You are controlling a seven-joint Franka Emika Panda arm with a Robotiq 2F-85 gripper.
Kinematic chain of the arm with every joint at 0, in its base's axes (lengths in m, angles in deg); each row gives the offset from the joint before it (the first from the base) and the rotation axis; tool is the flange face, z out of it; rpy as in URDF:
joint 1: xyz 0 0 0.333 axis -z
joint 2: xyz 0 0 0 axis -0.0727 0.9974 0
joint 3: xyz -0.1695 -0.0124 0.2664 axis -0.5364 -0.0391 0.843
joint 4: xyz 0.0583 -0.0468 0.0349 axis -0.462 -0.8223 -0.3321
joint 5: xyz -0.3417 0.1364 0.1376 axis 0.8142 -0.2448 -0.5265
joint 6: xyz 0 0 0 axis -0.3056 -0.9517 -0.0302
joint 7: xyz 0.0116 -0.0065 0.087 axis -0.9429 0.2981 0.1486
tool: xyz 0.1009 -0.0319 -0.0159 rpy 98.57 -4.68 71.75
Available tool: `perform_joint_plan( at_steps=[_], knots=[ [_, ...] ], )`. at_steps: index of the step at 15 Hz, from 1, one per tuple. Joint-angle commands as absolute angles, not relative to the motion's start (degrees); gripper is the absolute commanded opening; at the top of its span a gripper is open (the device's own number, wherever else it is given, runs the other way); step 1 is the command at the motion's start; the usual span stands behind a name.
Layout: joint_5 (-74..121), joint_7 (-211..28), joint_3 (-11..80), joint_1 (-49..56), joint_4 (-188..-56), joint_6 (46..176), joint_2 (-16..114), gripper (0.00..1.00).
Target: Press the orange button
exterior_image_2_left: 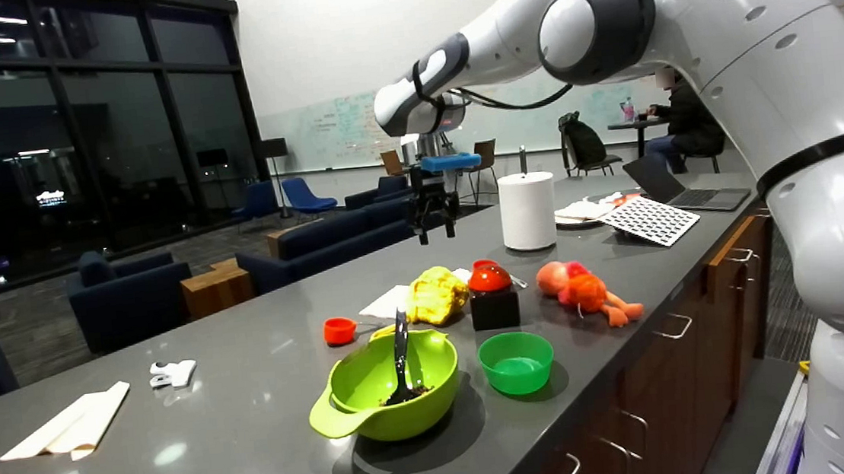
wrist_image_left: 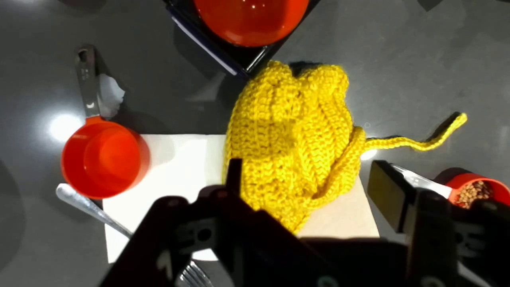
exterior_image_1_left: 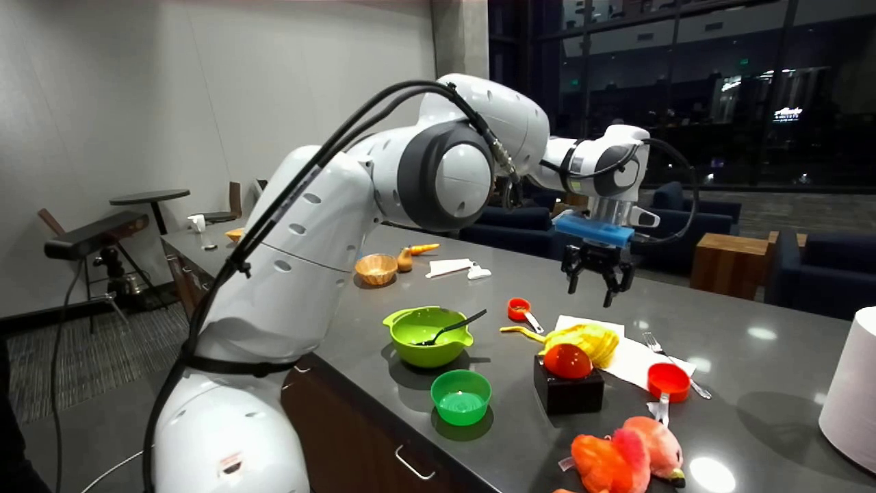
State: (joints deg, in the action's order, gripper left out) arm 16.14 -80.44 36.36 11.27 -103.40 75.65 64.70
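Note:
The orange button [exterior_image_1_left: 567,361] is a glossy orange-red dome on a black square box [exterior_image_1_left: 569,394]. It also shows in an exterior view [exterior_image_2_left: 489,278], standing upright on the counter. In the wrist view the button [wrist_image_left: 253,20] is at the top edge, partly cut off. My gripper [exterior_image_1_left: 590,294] is open and empty, pointing down, well above the counter. It also shows in an exterior view [exterior_image_2_left: 437,236]. In the wrist view its fingers [wrist_image_left: 307,179] are spread apart over the yellow knitted pouch [wrist_image_left: 291,143], not over the button.
The yellow pouch lies on a white napkin [wrist_image_left: 175,171] close beside the button box. Red measuring cups [wrist_image_left: 105,159] and a fork [wrist_image_left: 93,209] lie around it. A lime bowl with a spoon [exterior_image_2_left: 435,388], a green cup [exterior_image_2_left: 517,364], a pink-orange plush [exterior_image_2_left: 587,291] and a white cylinder [exterior_image_2_left: 527,212] stand nearby.

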Motion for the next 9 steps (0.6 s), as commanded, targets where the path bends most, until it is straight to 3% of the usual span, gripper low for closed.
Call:
perform_joint_plan(
  at_steps=[1,7,9],
  knots=[
    [15.74,-84.35,35.66,11.39,-103.06,76.54,65.80,0.51],
    [17.53,-90.51,33.78,10.85,-107.01,77.05,61.94,0.03],
    [18.03,-93.10,32.93,10.78,-110.16,77.24,59.31,0.00]
  ],
)
